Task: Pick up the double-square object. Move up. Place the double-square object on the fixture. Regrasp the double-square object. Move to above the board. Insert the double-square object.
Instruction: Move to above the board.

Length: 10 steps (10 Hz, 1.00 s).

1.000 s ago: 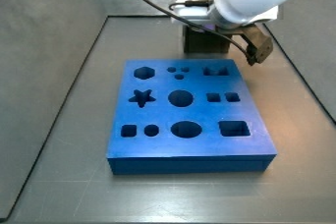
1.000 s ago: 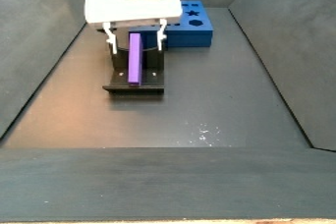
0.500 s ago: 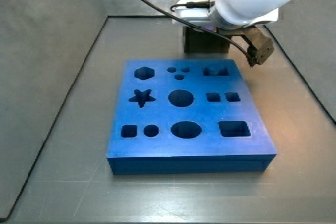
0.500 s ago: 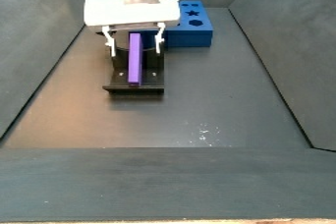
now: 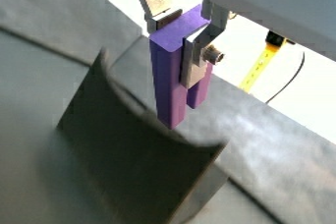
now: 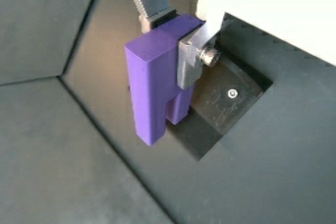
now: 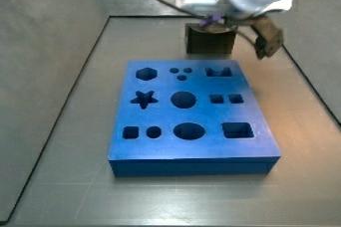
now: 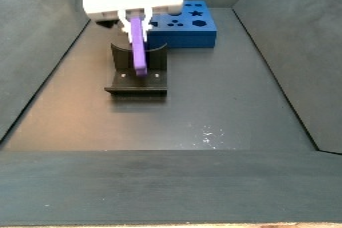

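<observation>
1. The pincer was clamped on the double-square object, its 2 silver fingers pressed against opposite faces near the piece's upper end in both wrist views.
2. In a wrist view the light-purple piece hung lengthwise from the pincer, with the dark fixture behind and below it.
3. In a side view the double-square object was held tilted, its lower end just above or at the upright part of the fixture; whether it touched the fixture could not be told.
4. The pincer sat under the white wrist housing, above the fixture, which stood on the dark bench.
5. In a side view the board lay flat near the middle of the bench, showing its dark star, circle, square and hexagon cutouts, all empty.
6. The fixture stood just beyond the board's far edge, with the arm blurred above it; the pincer itself could not be made out there.
7. In a side view the board lay behind the fixture, well apart from the held piece.
</observation>
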Motion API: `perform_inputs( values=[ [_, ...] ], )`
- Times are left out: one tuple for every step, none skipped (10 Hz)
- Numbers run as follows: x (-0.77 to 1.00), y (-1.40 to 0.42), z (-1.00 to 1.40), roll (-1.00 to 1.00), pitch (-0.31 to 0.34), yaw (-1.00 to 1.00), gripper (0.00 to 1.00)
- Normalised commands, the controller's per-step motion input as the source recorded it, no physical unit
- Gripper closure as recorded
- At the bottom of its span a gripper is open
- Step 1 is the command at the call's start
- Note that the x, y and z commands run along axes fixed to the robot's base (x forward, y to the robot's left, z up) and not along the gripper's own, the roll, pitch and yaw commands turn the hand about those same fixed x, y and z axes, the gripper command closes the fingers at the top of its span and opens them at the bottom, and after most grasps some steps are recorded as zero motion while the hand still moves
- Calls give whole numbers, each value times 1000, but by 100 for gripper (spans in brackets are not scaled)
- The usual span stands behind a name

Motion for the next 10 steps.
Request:
perform_inputs(
  values=[
    [75,-164,1000,17,144,293,100],
    [74,-159,1000,1,80,291,100],
    [73,-156,1000,-5,43,282,100],
    [73,-148,1000,0,-31,222,100],
    [75,-144,1000,2,-52,196,100],
    [73,-135,1000,9,-66,120,100],
    [71,-129,1000,9,-60,78,100],
    [73,-124,1000,7,-42,40,100],
    [73,-115,1000,6,-9,1,100],
    [72,-114,1000,9,19,-14,100]
  ],
)
